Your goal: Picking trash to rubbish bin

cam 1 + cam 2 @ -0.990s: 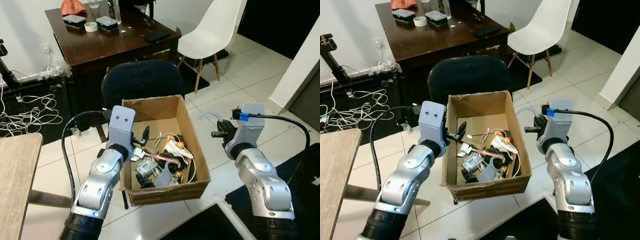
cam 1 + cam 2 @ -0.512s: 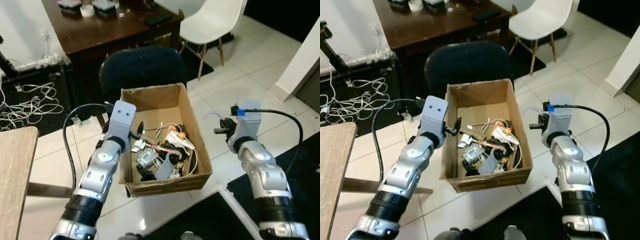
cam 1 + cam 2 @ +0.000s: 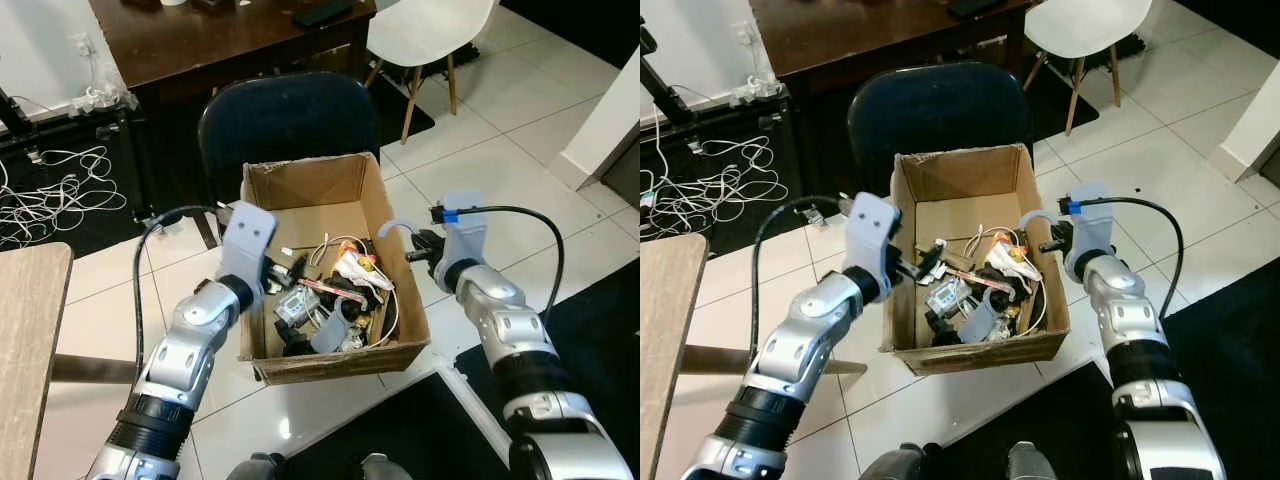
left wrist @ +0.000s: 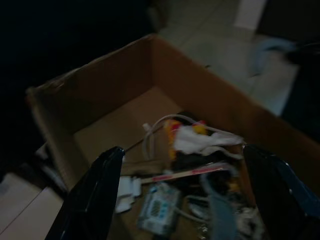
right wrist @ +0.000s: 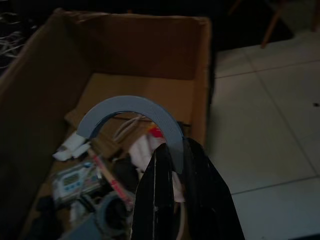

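Observation:
An open cardboard box stands on the tiled floor and holds mixed trash: wires, wrappers and small gadgets. My left gripper hangs open just inside the box's left wall, its fingers spread wide above the trash. My right gripper is at the box's right wall, shut on one end of a curved grey-blue strip. The strip arcs over the right rim toward the inside of the box.
A black chair stands right behind the box, with a dark wooden desk beyond it. A white chair is at the back right. Loose cables lie at the left, a wooden tabletop at near left, a black mat at near right.
The camera has tilted down and closed in. My right gripper has carried the curved strip leftward, up to the box's right rim. My left gripper stays open over the box.

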You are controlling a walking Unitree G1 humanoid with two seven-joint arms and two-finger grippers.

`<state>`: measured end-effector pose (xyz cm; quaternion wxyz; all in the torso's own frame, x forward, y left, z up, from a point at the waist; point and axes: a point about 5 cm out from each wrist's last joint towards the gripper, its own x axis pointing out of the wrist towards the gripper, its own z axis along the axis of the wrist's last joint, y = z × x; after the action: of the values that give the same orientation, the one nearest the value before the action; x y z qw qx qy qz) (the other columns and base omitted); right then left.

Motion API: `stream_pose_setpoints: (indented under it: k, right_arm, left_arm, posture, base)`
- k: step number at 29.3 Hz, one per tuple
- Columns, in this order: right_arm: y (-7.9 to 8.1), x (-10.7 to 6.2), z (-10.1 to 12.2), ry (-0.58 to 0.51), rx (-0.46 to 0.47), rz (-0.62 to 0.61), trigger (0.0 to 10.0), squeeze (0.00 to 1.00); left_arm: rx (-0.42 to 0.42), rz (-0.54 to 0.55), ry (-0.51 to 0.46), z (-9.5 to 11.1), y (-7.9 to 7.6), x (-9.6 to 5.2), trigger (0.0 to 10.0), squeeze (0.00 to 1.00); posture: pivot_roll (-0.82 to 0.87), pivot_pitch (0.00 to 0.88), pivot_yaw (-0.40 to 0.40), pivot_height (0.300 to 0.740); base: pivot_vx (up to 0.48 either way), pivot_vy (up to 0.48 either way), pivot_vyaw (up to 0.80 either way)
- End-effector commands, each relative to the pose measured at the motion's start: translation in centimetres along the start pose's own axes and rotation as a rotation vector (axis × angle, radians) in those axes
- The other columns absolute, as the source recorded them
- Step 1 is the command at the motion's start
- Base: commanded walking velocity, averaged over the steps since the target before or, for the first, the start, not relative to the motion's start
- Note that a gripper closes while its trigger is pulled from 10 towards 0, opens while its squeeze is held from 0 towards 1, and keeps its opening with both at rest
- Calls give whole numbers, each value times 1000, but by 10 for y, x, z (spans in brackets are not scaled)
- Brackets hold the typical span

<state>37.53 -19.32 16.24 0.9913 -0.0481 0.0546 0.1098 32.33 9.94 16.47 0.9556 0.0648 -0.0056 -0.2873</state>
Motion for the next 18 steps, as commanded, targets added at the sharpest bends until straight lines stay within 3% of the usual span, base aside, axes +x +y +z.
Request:
stream_pose_setpoints:
  k: [1,7,14,15,16,17,18]
  right_arm:
    - [8,2,-9,37,-7,42,10000,0]
    - [15,8,-13,87,-79,87,10000,0]
    - [10,11,-13,93,-77,70,10000,0]
    - [10,11,-13,92,-72,68,10000,118]
    - [9,12,-12,91,-71,62,10000,365]
    - [9,12,-12,91,-71,62,10000,365]
    - [8,12,-11,91,-71,56,10000,1000]
  left_arm:
    - [0,-45,10,-4,-4,-5,10000,0]
    - [10,-81,4,-3,-6,-5,10000,0]
    - [11,-88,1,-2,-5,-5,10000,0]
    - [12,-87,2,-2,-4,-5,10000,0]
    - [13,-86,2,-3,-4,-5,10000,0]
    - [13,-86,2,-3,-4,-5,10000,0]
    - [14,-85,3,-3,-5,-5,10000,0]
  posture:
    - [29,290,80,740]
    - [23,287,78,740]
    - [19,287,76,740]
    - [19,287,76,740]
    - [19,287,76,740]
    - [19,287,76,740]
    - [14,285,73,740]
  base:
    - [0,0,0]
    - [0,0,0]
    - [0,0,0]
    - [0,0,0]
    - [0,0,0]
    - [0,0,0]
    - [0,0,0]
